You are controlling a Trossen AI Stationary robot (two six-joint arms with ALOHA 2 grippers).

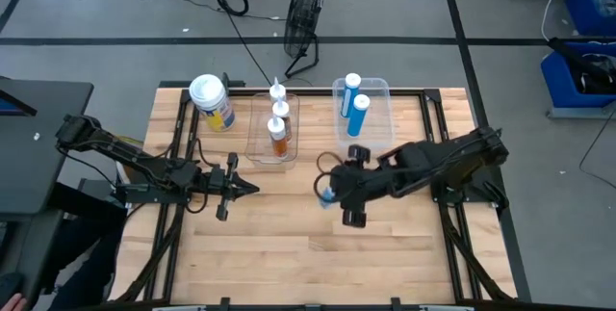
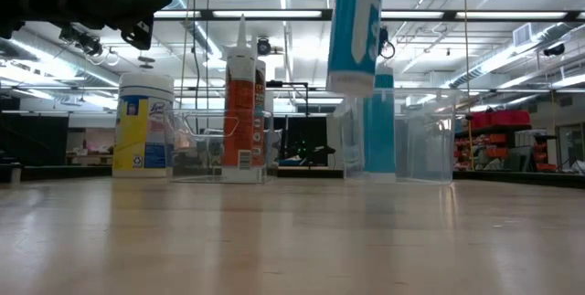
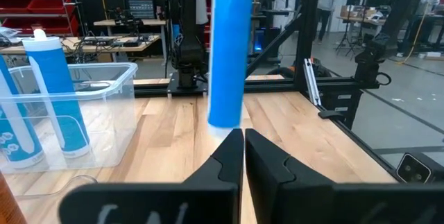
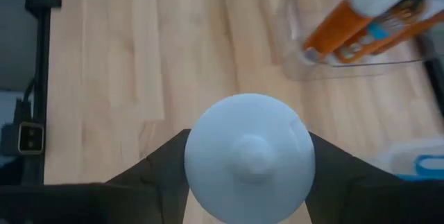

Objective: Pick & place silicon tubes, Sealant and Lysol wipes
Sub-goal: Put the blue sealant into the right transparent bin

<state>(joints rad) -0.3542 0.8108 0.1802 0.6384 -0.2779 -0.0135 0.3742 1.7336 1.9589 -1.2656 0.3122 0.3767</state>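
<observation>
My right gripper is shut on a blue silicone tube, which hangs upright over the table's middle, its lower end well above the wood. My left gripper waits shut to the left of it, pointing level at the tube. Two more blue tubes stand in a clear bin at the far right. Orange sealant tubes stand in a second clear bin. The Lysol wipes stand upright at the far left. My right gripper pinches the blue tube between its two fingers, one on each side of the round body. The fingers come slanting down from the table's right side and lie across the tube. The tube hangs upright below them, lifted clear of the table.
A black fan stands on the floor past the far edge. Black frame rails run along the table's sides. Bare wood lies across the near half of the table.
</observation>
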